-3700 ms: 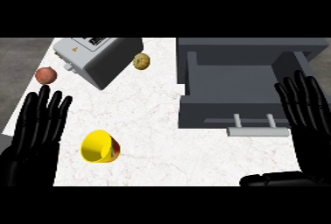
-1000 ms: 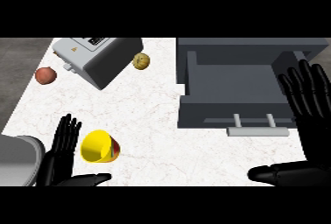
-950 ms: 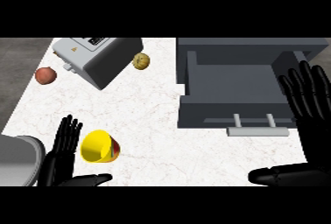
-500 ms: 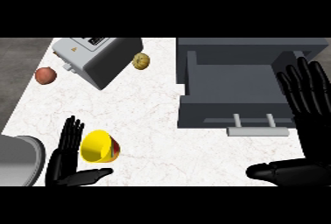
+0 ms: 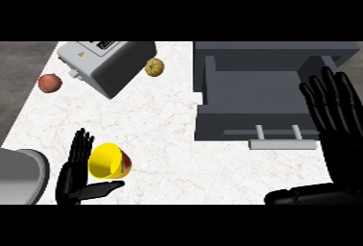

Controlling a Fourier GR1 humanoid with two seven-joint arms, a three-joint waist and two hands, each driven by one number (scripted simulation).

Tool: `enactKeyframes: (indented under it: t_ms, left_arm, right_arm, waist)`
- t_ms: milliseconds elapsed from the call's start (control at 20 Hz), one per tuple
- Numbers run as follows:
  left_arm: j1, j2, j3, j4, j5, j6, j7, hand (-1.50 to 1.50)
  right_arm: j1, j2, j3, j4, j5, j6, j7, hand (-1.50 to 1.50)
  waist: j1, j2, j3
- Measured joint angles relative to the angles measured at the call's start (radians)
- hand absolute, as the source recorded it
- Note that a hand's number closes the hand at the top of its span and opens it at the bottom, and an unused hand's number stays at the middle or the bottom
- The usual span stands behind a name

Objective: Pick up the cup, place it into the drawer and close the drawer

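Since the earlier frames, the left hand (image 5: 77, 170) has slid in from the left and turned edge-on, so it now stands right against the yellow cup (image 5: 108, 161), fingers straight and pointing up the counter, thumb tucked under the cup's lower rim; nothing is gripped yet. From the head view, the cup stands upright on the white marble counter (image 5: 163, 144) at about 8 o'clock, its mouth facing up. Over at 3 o'clock the right hand (image 5: 339, 115) rests open, fingers up, beside the grey drawer (image 5: 255, 96), which stands pulled out with its handle (image 5: 282, 143) toward the near edge. A toaster (image 5: 106, 60) sits tilted at 11 o'clock, a potato (image 5: 154, 67) just right of it and an apple (image 5: 50, 82) off its left side.
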Motion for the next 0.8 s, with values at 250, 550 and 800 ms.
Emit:
enactKeyframes:
  t_ms: [250,550,800]
  left_arm:
    - [-0.002,0.001,-0.003,0.041,-0.004,-0.015,-0.046,-1.5]
    - [-0.075,0.006,0.012,0.18,0.002,-0.045,-0.126,-1.5]
    - [-0.121,0.0,0.018,0.254,0.015,-0.063,-0.153,-1.5]
  right_arm:
    - [-0.022,-0.003,-0.009,0.003,-0.002,-0.004,0.012,-1.5]
    - [0.018,-0.01,-0.024,-0.007,-0.027,0.024,-0.006,-1.5]
    - [-0.008,-0.022,-0.045,0.02,-0.042,0.034,-0.005,-1.5]
  waist:
    - [0.001,0.0,0.0]
    - [-0.001,0.0,0.0]
    - [-0.001,0.0,0.0]
